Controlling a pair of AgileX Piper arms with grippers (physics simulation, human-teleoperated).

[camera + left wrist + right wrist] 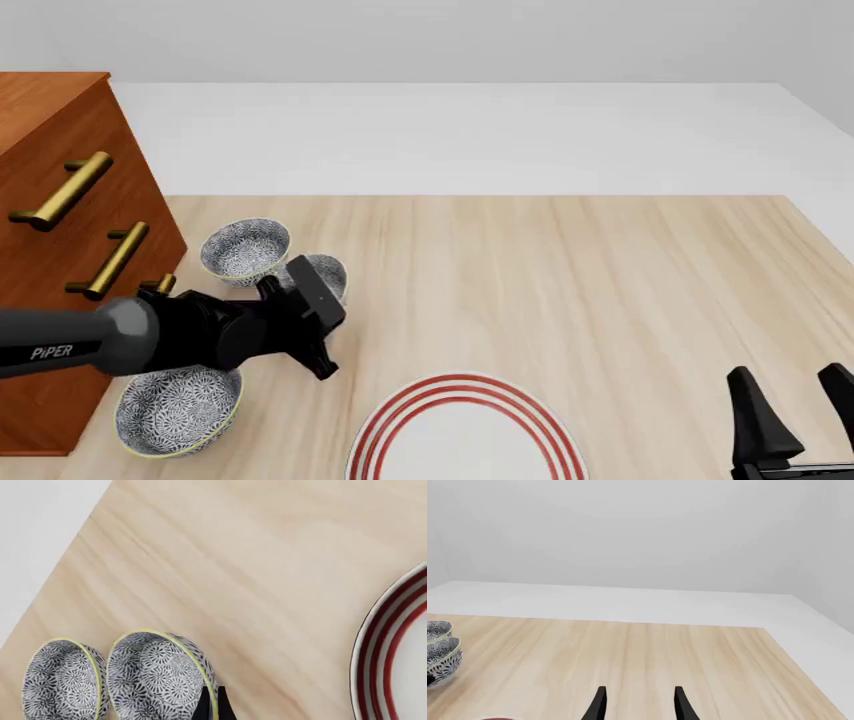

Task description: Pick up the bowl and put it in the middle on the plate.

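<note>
On the pale wooden table (561, 280), seen from the front, the grain runs lengthwise and the top ends in a straight far edge, beyond which lies a plain white floor (467, 135) and a blank pale wall. A brown wooden cabinet (54, 200) with brass bar handles stands at the table's left edge. The left arm (147, 335) reaches in low from the left, its gripper (318, 292) at the bowl (324, 277), which it largely hides. A second patterned bowl (246, 249) sits just beyond and touching or nearly so, and a third bowl (178, 410) rests nearer the camera, below the arm. The plate (467, 432), white with red rings, lies at the near edge, well apart from the bowls. The right gripper (797, 405) stands at the lower right with its fingers spread wide, holding nothing.

Through the left wrist camera, bare wood fills most of the frame, with a strip of white floor at one corner. The bowl (160, 672) has its rim between the dark fingers (202, 706), which clasp it; the neighbouring bowl (63, 680) sits beside it, and the plate's (380, 650) ringed rim shows across the wood.

From the right wrist camera, the table (627, 655) stretches to white floor and wall, two bowls (439, 652) at the edge, the fingertips (600, 700) parted.
</note>
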